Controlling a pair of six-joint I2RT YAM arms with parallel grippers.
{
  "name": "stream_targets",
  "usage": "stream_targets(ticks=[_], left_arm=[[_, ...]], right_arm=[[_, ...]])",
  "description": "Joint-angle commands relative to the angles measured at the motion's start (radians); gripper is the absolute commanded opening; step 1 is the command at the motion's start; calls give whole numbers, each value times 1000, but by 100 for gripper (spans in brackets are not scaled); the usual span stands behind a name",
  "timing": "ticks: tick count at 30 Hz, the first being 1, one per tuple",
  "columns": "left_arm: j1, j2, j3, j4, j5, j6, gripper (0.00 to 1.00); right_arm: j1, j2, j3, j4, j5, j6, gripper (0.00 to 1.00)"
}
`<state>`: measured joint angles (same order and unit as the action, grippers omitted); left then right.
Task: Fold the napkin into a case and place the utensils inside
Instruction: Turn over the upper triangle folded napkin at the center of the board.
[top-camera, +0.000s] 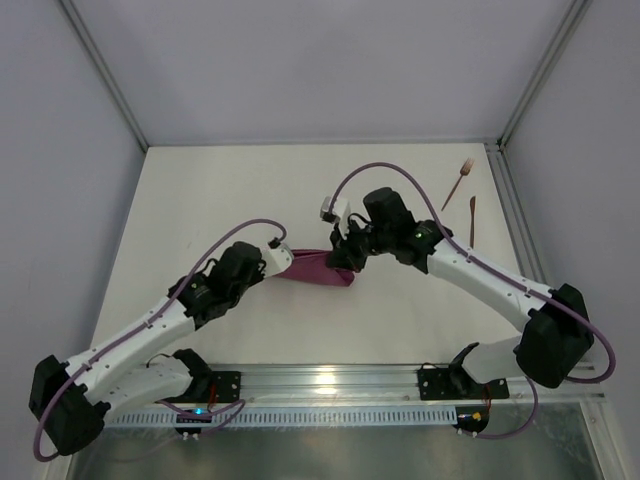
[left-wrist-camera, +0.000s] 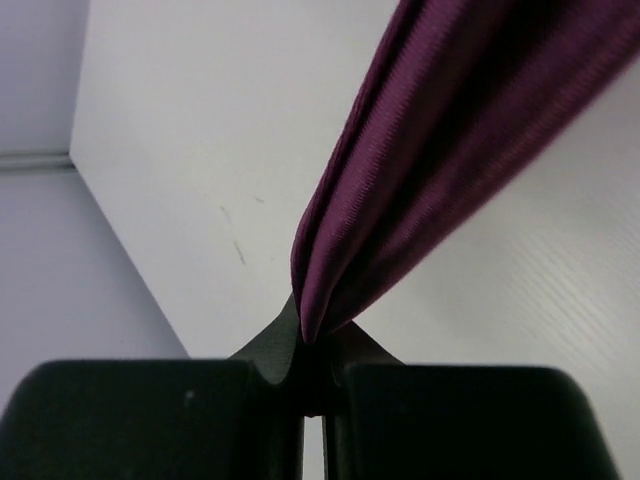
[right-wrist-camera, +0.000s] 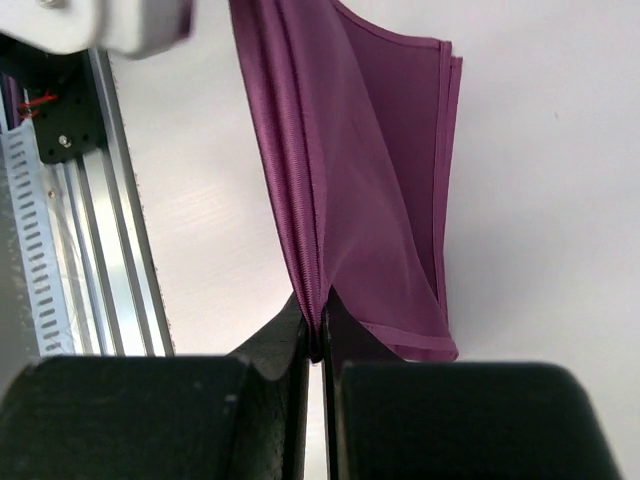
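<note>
I have the napkin (top-camera: 318, 270) strung left-to-right across the middle of the table (top-camera: 220, 190) — left gripper (left-wrist-camera: 312, 345) pinched on its left end, right gripper (right-wrist-camera: 318, 335) pinched on its right — with the fork (top-camera: 460, 178) and knife (top-camera: 472, 220) lying well beyond, nearer the right gripper.

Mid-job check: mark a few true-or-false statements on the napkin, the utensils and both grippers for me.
1. The left gripper and right gripper are both shut on the napkin. True.
2. The fork and knife lie near the right edge of the table. True.
3. The fork is tucked inside the napkin. False: it lies bare on the table, apart from the napkin.
4. The napkin lies spread flat as an open square. False: it is gathered into a narrow strip between the two grippers.
</note>
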<state>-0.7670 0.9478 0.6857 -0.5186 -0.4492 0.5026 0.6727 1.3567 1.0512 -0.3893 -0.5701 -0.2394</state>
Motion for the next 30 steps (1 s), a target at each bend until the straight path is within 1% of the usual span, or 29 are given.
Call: stream_targets(ticks=[1,3,4,5,7,8,9,11,12,13,14,15,16,17,18,20,21,22,24,26,30], left_arm=[[93,3,75,12,-77,65,0],[141,14,98,29,-104,91,0],[167,22,112,40,-124,102,0],[225,25,141,46,-132,125,0],[279,34,178,60,-144,145,0],[323,43,216,66,-155,152,0],[342,48,234,71,-161,169,0],[380,60,287,84,-170,185,0],[418,65,302,92,-172,210,0],[440,68,316,97,-171,224,0],[463,74,325,109,-146,238,0],[518,78,342,114,-134,252,0],[546,80,347,121,-116,286,0],[576,82,350,137,-96,303,0],[624,89,353,141,-54,341,0],[650,100,348,157,-30,384,0],[652,117,336,173,-10,407,0],[652,126,333,183,6,437,0],[652,181,340,184,81,438,0],[649,232,365,178,112,415,0],[594,377,385,245,98,419,0]], right_arm=[[56,31,98,41,6,48,3],[102,76,136,81,6,104,3],[117,93,151,131,3,130,3],[152,129,180,160,12,187,3],[197,168,217,241,38,230,3],[221,214,266,266,53,267,3],[270,238,292,294,84,287,3],[310,300,379,374,99,337,3],[344,356,398,416,113,412,3],[356,383,415,502,115,452,3],[370,407,429,548,122,494,3],[383,450,432,594,130,564,3],[405,472,437,665,140,590,3],[419,490,446,693,148,615,3],[430,524,446,758,153,665,3],[447,554,448,828,164,730,3],[450,587,449,878,167,793,3],[450,599,448,903,173,819,3],[447,610,431,932,191,847,3],[438,601,373,948,228,867,3],[384,556,198,1073,262,974,3]])
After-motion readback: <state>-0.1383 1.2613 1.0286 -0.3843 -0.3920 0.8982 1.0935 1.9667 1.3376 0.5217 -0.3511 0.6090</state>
